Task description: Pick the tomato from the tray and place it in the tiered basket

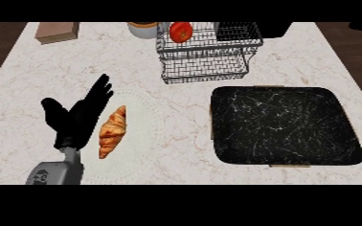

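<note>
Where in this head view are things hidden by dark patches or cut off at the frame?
Head view: the dark marbled tray shows no contents; the wire tiered basket and the red tomato in its upper tier sit against the top edge, the back corner lost in black; the left hand rests open beside the croissant; the right hand is out of frame.
</note>
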Controlling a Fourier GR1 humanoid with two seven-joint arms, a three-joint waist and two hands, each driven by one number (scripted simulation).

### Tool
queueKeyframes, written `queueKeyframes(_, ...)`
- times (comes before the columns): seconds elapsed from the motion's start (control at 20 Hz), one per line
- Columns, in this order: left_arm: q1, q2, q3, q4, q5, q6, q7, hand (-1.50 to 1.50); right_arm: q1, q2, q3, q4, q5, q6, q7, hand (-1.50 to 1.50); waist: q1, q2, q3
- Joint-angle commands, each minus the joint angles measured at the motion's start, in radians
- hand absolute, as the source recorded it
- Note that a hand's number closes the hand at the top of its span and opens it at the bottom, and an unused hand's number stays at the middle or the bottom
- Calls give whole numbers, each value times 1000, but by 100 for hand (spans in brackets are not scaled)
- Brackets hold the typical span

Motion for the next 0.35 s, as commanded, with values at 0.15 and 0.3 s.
queueKeyframes(0.15, 27, -21, -27, -19, -14, 2, -11, 0, 280, -121, -226, -344, -292, 263, 137, -150, 22, 11, -1)
queueKeyframes(0.3, 56, 4, -28, -83, 8, -30, 30, 0, 413, -147, -367, -412, -405, 333, 123, -150, 41, 14, 0)
